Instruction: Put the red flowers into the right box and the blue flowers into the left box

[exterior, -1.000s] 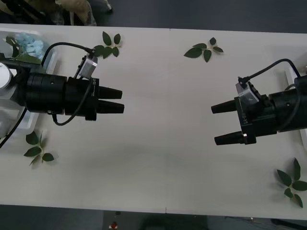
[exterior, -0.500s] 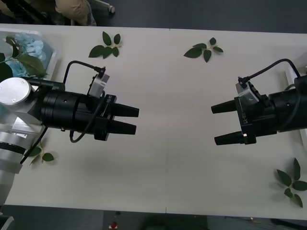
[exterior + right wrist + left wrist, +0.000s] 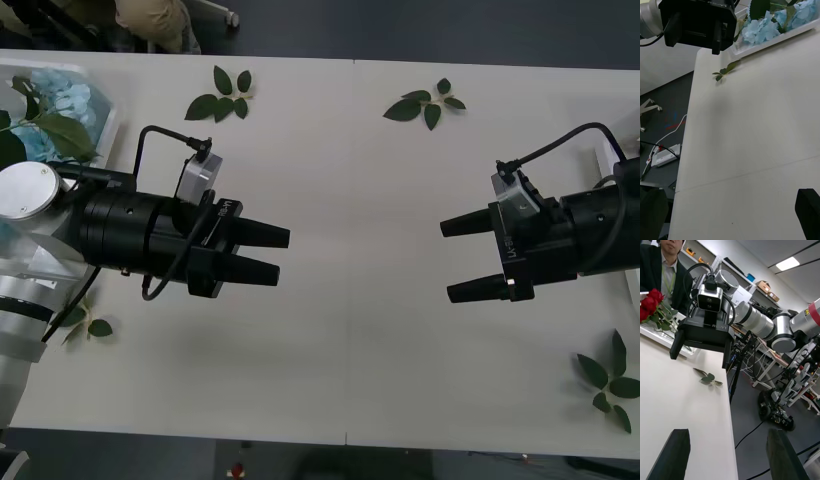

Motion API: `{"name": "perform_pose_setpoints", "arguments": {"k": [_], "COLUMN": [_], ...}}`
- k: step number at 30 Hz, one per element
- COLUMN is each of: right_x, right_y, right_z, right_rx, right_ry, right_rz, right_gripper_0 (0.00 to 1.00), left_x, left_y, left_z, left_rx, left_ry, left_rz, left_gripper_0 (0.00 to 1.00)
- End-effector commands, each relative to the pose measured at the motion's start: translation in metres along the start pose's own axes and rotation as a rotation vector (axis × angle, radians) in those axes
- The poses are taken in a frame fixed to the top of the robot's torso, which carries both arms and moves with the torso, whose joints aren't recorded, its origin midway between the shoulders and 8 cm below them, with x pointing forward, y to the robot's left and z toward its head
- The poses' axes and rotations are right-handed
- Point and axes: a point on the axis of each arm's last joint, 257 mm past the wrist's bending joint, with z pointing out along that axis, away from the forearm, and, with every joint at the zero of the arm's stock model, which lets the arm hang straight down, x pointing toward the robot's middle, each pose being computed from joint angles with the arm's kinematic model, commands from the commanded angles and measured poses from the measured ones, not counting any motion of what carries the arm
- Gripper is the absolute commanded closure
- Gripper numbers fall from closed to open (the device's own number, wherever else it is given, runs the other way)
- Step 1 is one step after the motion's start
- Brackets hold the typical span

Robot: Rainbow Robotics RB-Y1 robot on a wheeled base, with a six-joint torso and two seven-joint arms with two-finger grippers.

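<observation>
**Both grippers empty over the table; flowers lie in their boxes**

Left gripper (image 3: 268, 252): its black fingers (image 3: 262, 236) stand slightly parted, with nothing between them. They point toward the table's middle, above the bare white table (image 3: 350, 330). In the left wrist view the same two fingers (image 3: 673, 453) frame open tabletop.

Right gripper (image 3: 463, 258): fingers (image 3: 462, 225) spread wider than the left pair, holding nothing. It hangs over the table's right side, facing the left gripper, well apart from it.

Blue flowers (image 3: 55, 112): lying in the left box (image 3: 108, 122) at the table's far left corner, with large dark leaves over them. The right wrist view shows the pale blue clusters (image 3: 762, 29) inside the box's white rim (image 3: 790, 33).

Red flowers (image 3: 649, 303): seen in the left wrist view, resting in the right box (image 3: 660, 338) beyond the right gripper, heads above the rim.

Loose leaf sprigs (image 3: 222, 95) lie on the table: two near the far edge, one beside the left arm, and one at the near right corner.
</observation>
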Motion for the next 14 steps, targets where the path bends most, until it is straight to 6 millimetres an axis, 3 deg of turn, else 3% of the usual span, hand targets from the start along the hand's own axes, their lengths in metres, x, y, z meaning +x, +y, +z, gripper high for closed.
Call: {"name": "perform_pose_setpoints", "arguments": {"k": [1, 14], "right_x": [-0.0164, -0.0164], "right_y": [-0.005, -0.005], "right_z": [-0.0023, -0.0023], "right_rx": [0.009, 0.009], "right_ry": [-0.009, -0.009], "right_rz": [-0.058, -0.058], "right_gripper_0": [0.0, 0.0], "left_x": [-0.0168, -0.017], "left_y": [0.0077, 0.0076], "left_z": [-0.0082, -0.0077], "left_rx": [-0.031, -0.031], "left_ry": [-0.021, -0.022], "left_rz": [0.073, 0.073], "left_gripper_0": [0.42, 0.42]}}
